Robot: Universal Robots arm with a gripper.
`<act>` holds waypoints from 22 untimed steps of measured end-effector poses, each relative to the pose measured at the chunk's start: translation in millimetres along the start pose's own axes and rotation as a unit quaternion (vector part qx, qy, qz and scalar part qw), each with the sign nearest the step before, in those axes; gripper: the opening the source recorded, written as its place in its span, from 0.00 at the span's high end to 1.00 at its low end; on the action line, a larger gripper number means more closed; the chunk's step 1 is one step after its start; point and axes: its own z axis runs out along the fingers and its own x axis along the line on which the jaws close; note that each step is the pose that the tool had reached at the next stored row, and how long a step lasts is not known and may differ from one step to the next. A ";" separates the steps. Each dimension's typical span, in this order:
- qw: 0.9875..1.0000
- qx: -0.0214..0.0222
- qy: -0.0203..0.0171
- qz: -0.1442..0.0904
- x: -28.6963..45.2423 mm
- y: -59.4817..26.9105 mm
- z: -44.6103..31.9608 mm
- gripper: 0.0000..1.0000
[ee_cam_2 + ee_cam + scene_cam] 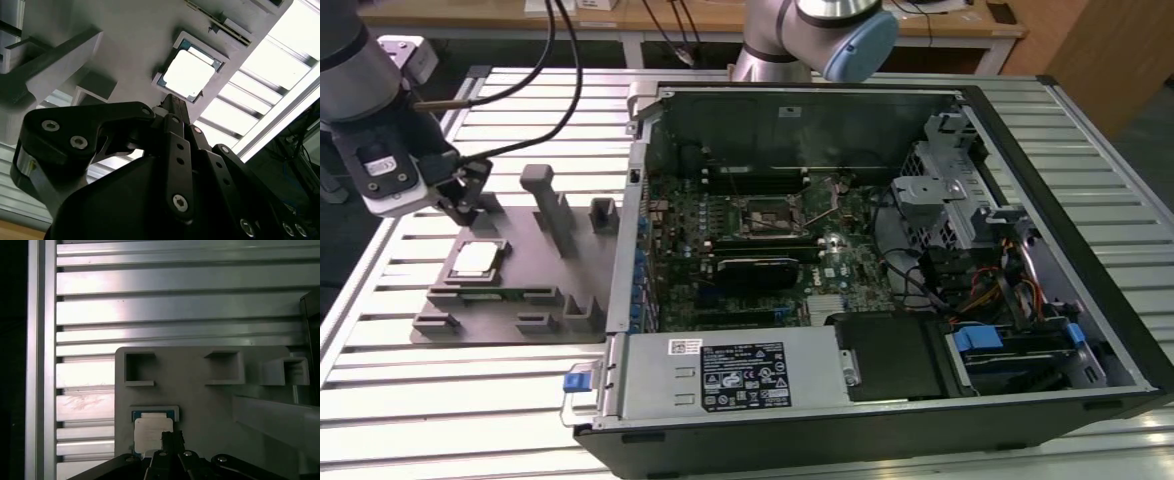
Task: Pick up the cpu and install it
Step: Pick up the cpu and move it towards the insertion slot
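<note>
The cpu is seen lying flat in a square recess of the grey holder tray, its pale metal top facing up and a thin darker rim showing around it. The tray is set on the slatted metal bench, at the exterior view's left, just beside an open computer case. The hand is held over the tray, close to the cpu but apart from it; no contact with the chip is seen. In both wrist views the fingers are drawn narrow, their tips brought together, and nothing is gripped between them. In the second wrist view the hand is pointed toward the cpu, which is framed by the raised lip of its recess. In the first wrist view the black tips of the hand are seen at the edge of the cpu. Inside the case the motherboard is exposed, with its socket near the middle.
</note>
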 end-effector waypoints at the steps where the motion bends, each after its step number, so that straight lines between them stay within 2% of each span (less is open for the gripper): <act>1: 1.000 0.000 0.000 0.000 0.3 -0.1 0.6 0.89; 13: 1.000 0.000 0.000 0.000 3.9 -2.0 9.0 0.89; 22: 1.000 0.000 0.000 0.000 9.4 -3.9 17.2 0.89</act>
